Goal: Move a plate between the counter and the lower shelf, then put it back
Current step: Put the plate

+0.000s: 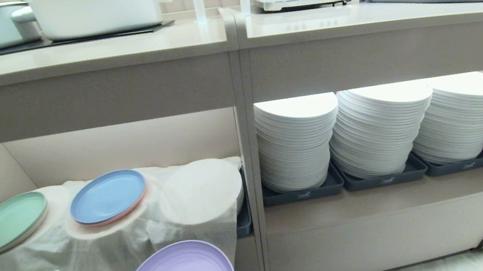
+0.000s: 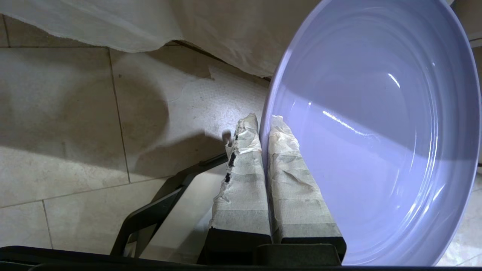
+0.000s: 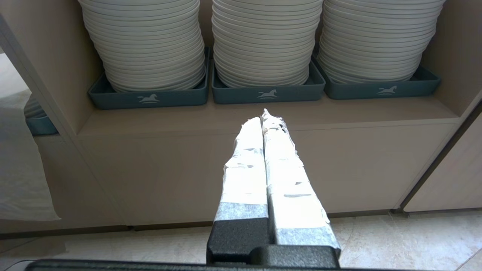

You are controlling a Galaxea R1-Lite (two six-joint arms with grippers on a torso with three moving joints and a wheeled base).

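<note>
The plate (image 2: 372,124) hangs tilted from my left claw (image 2: 263,124), whose taped fingers (image 2: 244,177) pinch its rim, low in front of the cloth-draped lower shelf (image 1: 100,240), above the floor. I judge it light and stiff, probably plastic, glossy enough to slip, so a rim grip is the only hold, well seated. It is round, lavender, shallow, with a low raised rim. My right claw (image 3: 265,118), pressed together, idles facing the white plate stacks (image 3: 263,41).
</note>
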